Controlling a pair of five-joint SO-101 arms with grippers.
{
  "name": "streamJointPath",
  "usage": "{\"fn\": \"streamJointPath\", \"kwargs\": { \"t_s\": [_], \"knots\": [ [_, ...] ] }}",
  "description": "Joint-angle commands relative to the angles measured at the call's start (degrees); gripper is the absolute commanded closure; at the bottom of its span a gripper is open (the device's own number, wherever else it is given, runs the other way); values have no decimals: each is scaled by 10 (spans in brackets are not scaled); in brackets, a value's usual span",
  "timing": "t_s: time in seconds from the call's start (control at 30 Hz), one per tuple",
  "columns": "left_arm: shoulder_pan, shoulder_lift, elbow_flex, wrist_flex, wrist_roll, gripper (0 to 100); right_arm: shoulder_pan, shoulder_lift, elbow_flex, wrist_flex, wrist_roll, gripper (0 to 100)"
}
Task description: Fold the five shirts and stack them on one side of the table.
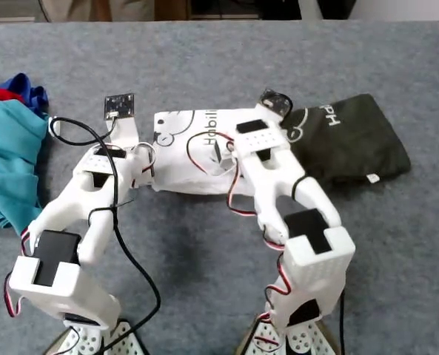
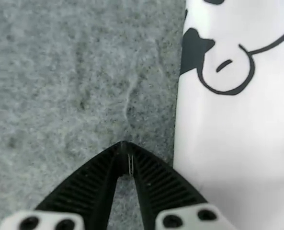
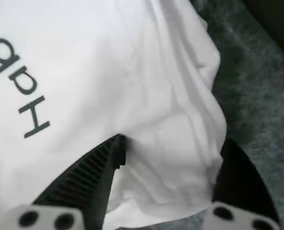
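Note:
A folded white shirt (image 1: 178, 151) with black print lies mid-table. My left gripper (image 1: 143, 161) sits at its left edge; in the left wrist view the left gripper (image 2: 125, 149) is shut on nothing, its tips on the grey cloth just beside the white shirt (image 2: 232, 143). My right gripper (image 1: 228, 151) is over the shirt's right part. Seen from the right wrist, the right gripper (image 3: 173, 153) is open, its fingers straddling a wrinkled corner of the white shirt (image 3: 108, 72). A folded black shirt (image 1: 349, 140) lies right of the white one.
A loose pile of teal, blue and red shirts (image 1: 8, 155) lies at the table's left edge. The grey felt table (image 1: 204, 244) is bare in front of the white shirt, between the two arms. The black shirt's edge (image 3: 273, 19) shows beyond the right gripper.

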Motion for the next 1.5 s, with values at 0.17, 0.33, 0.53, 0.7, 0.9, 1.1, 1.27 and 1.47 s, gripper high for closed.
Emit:
{"fn": "streamJointPath", "kwargs": {
  "t_s": [0.17, 0.33, 0.53, 0.7, 0.9, 1.1, 1.27, 1.47],
  "knots": [
    [-14, -21, -11, 5, 2, 981, -6, 0, -24, -5, 0, 748],
    [-14, -21, -11, 5, 2, 981, -4, 0, -26, 21, 0, 749],
    [-14, -21, -11, 5, 2, 981, 33, 0, -26, 31, 1, 792],
    [-14, -21, -11, 5, 2, 981, 52, 0, -42, 60, 42, 998],
    [-14, -21, -11, 5, 2, 981, 51, -1, -120, 131, 44, 977],
    [-14, -21, -11, 5, 2, 981, 51, 2, -218, 181, 76, 977],
    [-14, -21, -11, 5, 2, 981, 59, 3, -308, 231, 135, 996],
    [-15, -21, -11, 5, 2, 981, 87, 4, -394, 273, 234, 996]
  ]
}}
